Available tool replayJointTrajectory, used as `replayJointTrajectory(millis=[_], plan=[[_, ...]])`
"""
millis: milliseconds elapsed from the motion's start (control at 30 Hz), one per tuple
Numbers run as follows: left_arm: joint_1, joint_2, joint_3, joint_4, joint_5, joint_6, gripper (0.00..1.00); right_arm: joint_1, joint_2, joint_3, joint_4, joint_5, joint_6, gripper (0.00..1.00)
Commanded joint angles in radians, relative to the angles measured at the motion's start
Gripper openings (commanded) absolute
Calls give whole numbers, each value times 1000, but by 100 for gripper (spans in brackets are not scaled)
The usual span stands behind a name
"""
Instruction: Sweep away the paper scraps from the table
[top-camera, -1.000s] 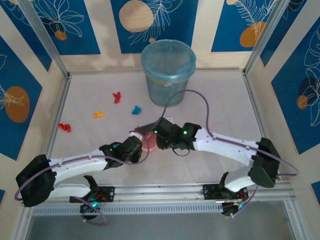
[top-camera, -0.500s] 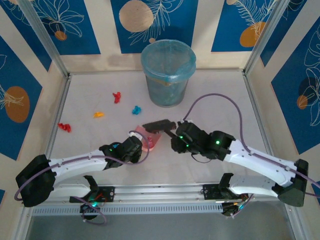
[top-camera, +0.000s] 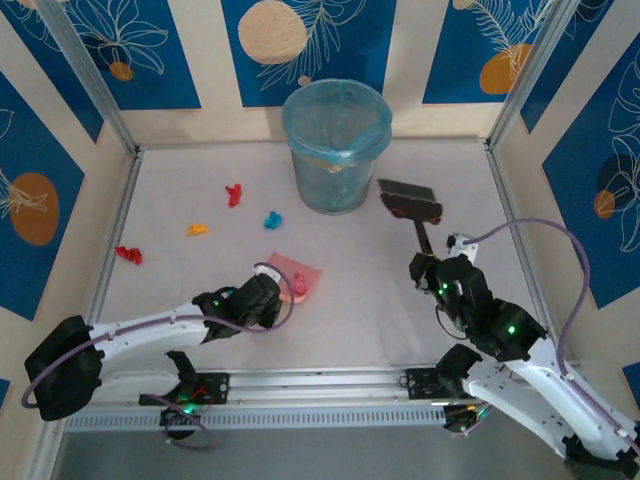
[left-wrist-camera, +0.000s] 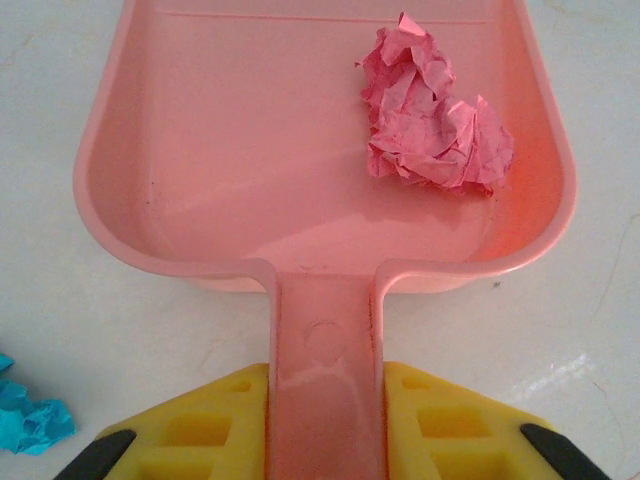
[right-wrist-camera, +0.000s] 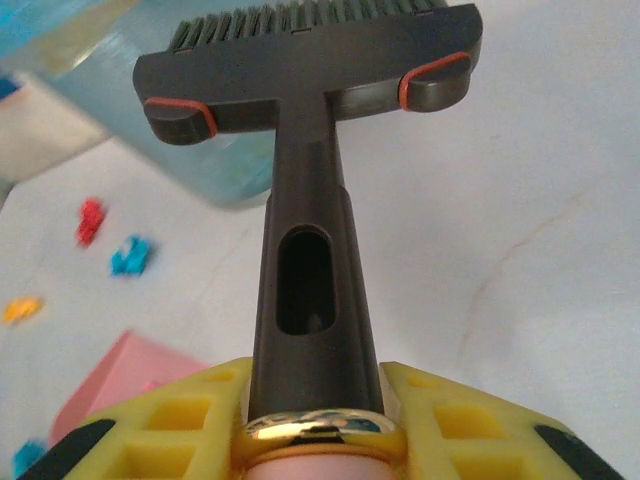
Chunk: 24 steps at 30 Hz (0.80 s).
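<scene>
**Open room mid-surface; loose scraps lie toward ten o'clock**

The surface (top-camera: 375, 325) is edged by aluminium rails (top-camera: 112, 240) at 9, 3 and 6 o'clock, and patterned walls (top-camera: 320, 60) rise close behind those at 9 and 3. A blue bin (top-camera: 335, 150) stands at 12 o'clock near the far edge and narrows the room there.

The broadest open stretch runs from the centre toward 4 o'clock, between the dustpan (top-camera: 303, 272) and the right arm.

The loose paper scraps (top-camera: 197, 229) are spread through the 10 to 11 o'clock quarter, well apart from each other. A red wad (top-camera: 128, 254) lies near the 9 o'clock rail. A blue wad (top-camera: 271, 219) lies near the bin's 8 o'clock side.

The left tool (left-wrist-camera: 325, 405) is clamped on the dustpan's handle, a yellow finger pressed to each side. The pan lies at the centre with its mouth toward 1 o'clock. A pink wad (left-wrist-camera: 430, 120) sits inside it against the right wall. In the left wrist view another blue scrap (left-wrist-camera: 30, 420) lies on the surface just beside the left finger.

The right tool (right-wrist-camera: 315, 425) is clamped on the handle of a dark brush (top-camera: 410, 200). The brush head sits at the bin's 3 o'clock side, just beside it. The bristles do not touch the surface.
</scene>
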Motion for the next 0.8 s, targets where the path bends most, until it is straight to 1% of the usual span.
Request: replayJointTrajectory(millis=[0, 67, 133, 200, 267, 333, 400, 467, 600, 767], plan=[[9, -10, -22, -25, 12, 3, 0, -38, 5, -47, 126, 126, 13, 0], [9, -16, -25, -22, 14, 4, 0, -58, 39, -79, 173, 155, 29, 0], [9, -32, -31, -13, 14, 8, 0, -73, 88, -124, 259, 144, 8, 0], [9, -56, -40, -8, 13, 10, 0, -94, 145, -171, 358, 117, -21, 0], [9, -83, -48, -5, 8, 12, 0, -137, 218, -202, 428, 66, -50, 0], [9, -111, -55, -9, 3, 12, 0, -185, 305, -199, 414, 11, -11, 0], [9, -137, -57, -17, -5, 11, 0, -222, 368, -201, 445, -61, -21, 0], [9, -165, -63, -24, -14, 10, 0, -238, 414, -208, 479, -105, -32, 0], [9, -220, -80, -22, -21, 11, 0, -243, 466, -202, 498, -128, -50, 0], [9, -235, -83, -22, -30, 11, 0, -245, 472, -221, 543, -165, -56, 0]])
